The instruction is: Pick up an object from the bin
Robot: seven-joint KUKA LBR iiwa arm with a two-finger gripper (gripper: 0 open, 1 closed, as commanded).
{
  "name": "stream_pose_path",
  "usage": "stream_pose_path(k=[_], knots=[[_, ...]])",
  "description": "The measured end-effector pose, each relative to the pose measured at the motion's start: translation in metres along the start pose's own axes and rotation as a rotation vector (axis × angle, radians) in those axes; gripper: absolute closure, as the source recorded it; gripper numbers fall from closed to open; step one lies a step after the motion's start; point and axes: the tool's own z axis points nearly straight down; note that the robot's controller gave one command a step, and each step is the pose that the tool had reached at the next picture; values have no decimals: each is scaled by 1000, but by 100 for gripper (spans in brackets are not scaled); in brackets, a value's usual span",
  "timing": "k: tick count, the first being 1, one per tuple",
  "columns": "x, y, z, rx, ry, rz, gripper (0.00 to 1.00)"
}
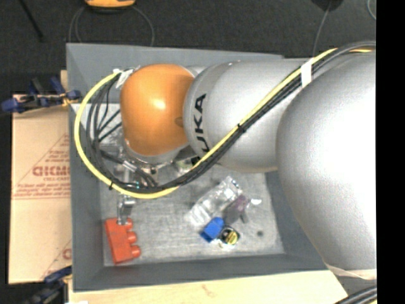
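My gripper [124, 211] hangs under the orange wrist cover in the bin's left part. Its tip stands just above the top edge of a red-orange plastic block [121, 240] with a stepped right side, which lies flat in the front left corner. Whether it touches the block I cannot tell. Further right on the floor lies a crumpled clear plastic bag [217, 202], well apart from the gripper.
Beside the bag lie a small blue piece [211, 230], a black and yellow round thing [228, 236] and a purple bit [240, 204]. The arm covers the bin's back and right. Bare floor lies between the block and the bag.
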Motion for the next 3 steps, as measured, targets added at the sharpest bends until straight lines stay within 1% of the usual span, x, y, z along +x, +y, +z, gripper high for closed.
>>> stream_pose_path(k=[1, 2, 3], knots=[[11, -25, -49, 2, -12, -370, 0], [41, -105, 26, 4, -2, -591, 0], [66, -172, 93, 3, 1, -616, 0]])
